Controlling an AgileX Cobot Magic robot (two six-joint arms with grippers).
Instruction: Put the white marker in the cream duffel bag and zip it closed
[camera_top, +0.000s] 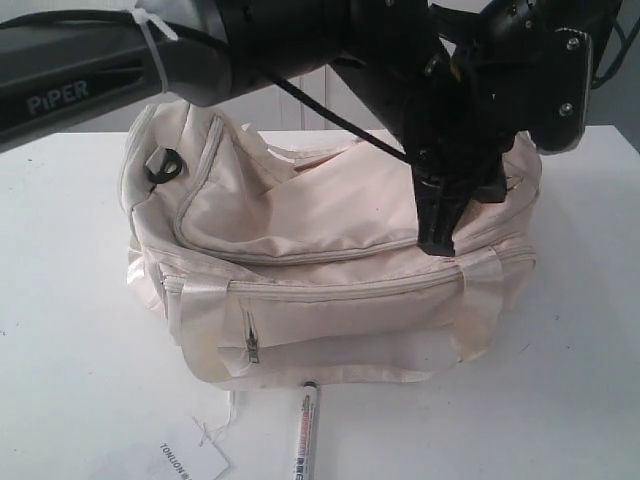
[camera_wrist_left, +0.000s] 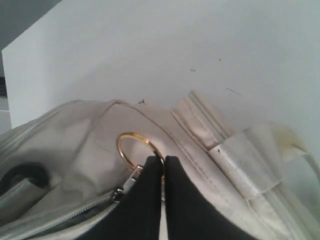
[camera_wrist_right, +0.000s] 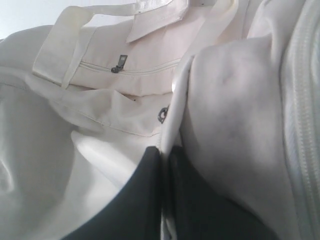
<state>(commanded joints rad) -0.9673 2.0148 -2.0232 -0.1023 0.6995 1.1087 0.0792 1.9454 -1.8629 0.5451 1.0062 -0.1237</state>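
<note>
- where's the white marker (camera_top: 305, 432)?
- outside the cream duffel bag (camera_top: 330, 225), lying on the table (camera_top: 80, 380) at its near side.
- and the jaws?
- left gripper (camera_wrist_left: 163, 159) nips the gold ring pull (camera_wrist_left: 120, 146); right gripper (camera_wrist_right: 162, 150) pinches bag fabric.

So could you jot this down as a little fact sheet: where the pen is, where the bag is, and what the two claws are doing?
Marker: white marker lies on the table in front of the bag, not inside
Bag: cream duffel bag sits slumped on the table
Left gripper: shut on the gold ring zip pull
Right gripper: shut on a fabric edge of the bag
Also there: paper tag beside the marker
</note>
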